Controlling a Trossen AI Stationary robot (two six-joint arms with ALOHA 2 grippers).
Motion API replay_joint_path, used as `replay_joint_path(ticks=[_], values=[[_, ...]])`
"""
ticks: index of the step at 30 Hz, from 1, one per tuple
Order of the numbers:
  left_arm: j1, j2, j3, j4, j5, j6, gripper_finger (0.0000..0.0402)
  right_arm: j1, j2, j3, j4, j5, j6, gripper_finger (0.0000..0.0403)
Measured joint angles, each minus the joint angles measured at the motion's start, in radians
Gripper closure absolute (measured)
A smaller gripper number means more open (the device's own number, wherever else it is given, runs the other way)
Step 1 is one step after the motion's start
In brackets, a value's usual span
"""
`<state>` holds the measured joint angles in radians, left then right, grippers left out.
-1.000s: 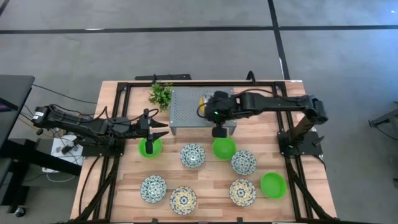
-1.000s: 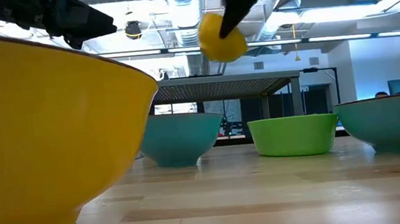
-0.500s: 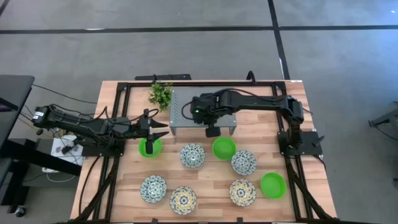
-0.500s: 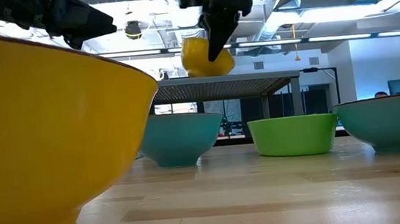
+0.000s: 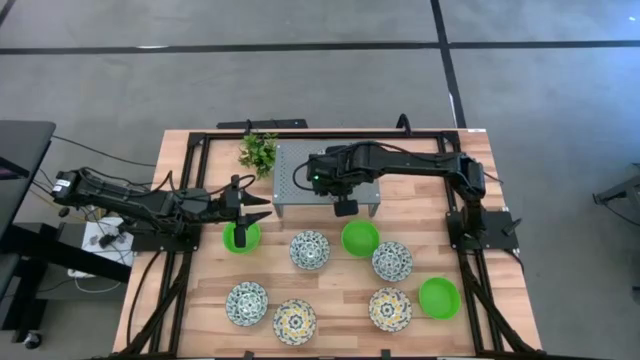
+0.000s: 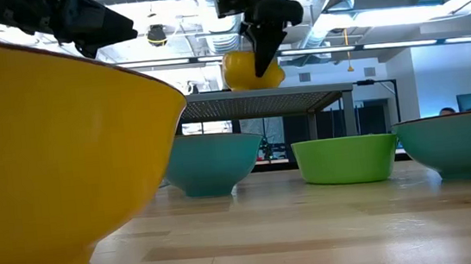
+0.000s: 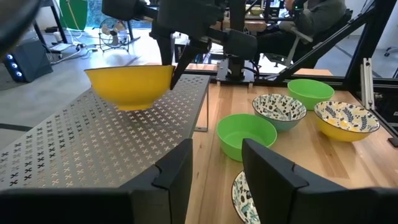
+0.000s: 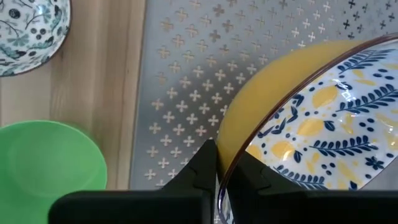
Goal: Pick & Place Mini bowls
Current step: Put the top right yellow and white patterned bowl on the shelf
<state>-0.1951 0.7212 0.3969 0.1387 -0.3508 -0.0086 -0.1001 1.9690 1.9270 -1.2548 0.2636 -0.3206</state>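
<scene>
Right end effector (image 6: 264, 49) pinches yellow bowl (image 6: 252, 70) rim, just above perforated stand (image 6: 259, 105).

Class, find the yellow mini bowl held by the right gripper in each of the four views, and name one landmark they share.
High view: hidden under the right gripper.
Low view: yellow mini bowl at top centre, just above the stand.
Left wrist view: upper left, on the stand.
Right wrist view: right half, rim pinched.
Shared landmark: grey perforated metal stand.

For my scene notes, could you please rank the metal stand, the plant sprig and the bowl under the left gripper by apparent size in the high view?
1. Metal stand
2. Plant sprig and green bowl: look alike.
</scene>
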Motion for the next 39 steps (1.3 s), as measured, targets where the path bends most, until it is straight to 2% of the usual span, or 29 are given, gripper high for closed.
replay_joint_path(ticks=[8,15,21,26,35,39], values=[[0.0,0.0,0.0,0.0,0.0,-0.019,0.0262,0.0,0.0,0.0,-0.074,0.023,0.034,0.0393],[0.0,0.0,0.0,0.0,0.0,-0.019,0.0262,-0.001,0.0,0.0,-0.108,0.026,0.052,0.0383],[0.0,0.0,0.0,0.0,0.0,-0.02,0.0262,-0.002,-0.001,0.0,-0.199,0.031,0.091,0.0393],[0.0,0.0,0.0,0.0,0.0,-0.02,0.0262,-0.013,-0.001,0.0,-0.25,0.05,0.129,0.0385],[0.0,0.0,0.0,0.0,0.0,-0.026,0.0262,-0.031,-0.001,0.0,-0.305,0.046,0.131,0.0391],[0.0,0.0,0.0,0.0,0.0,-0.026,0.0262,-0.035,-0.002,0.0,-0.31,0.008,0.132,0.0381]])
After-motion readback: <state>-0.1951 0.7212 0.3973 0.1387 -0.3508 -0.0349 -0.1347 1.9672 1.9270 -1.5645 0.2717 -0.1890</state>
